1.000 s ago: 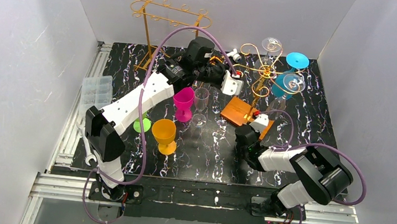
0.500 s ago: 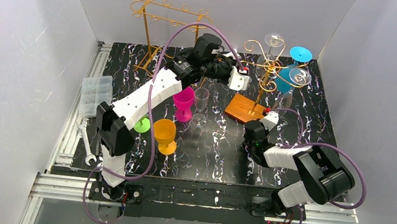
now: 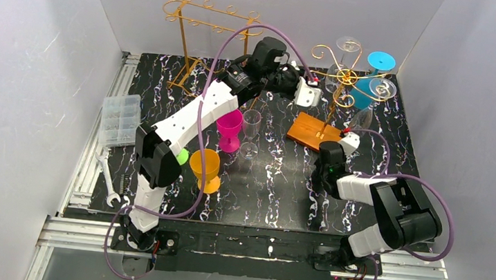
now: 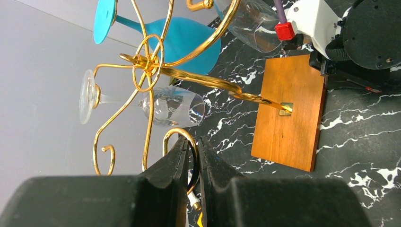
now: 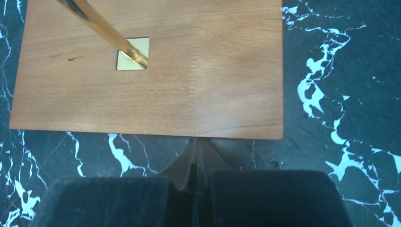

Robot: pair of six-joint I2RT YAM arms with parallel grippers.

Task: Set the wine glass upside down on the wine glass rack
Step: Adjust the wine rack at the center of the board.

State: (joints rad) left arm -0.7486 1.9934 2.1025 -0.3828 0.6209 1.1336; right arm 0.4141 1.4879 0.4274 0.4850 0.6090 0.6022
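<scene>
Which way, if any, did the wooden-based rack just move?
Yes: the rack has slid right and farther back, its wooden base drawing away from the pink goblet, which stayed put.

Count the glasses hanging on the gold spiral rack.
3 on the gold spiral rack: a clear glass at its back, a teal glass at its far right, a second clear glass at its near right. Nothing else hangs there in either view.
</scene>
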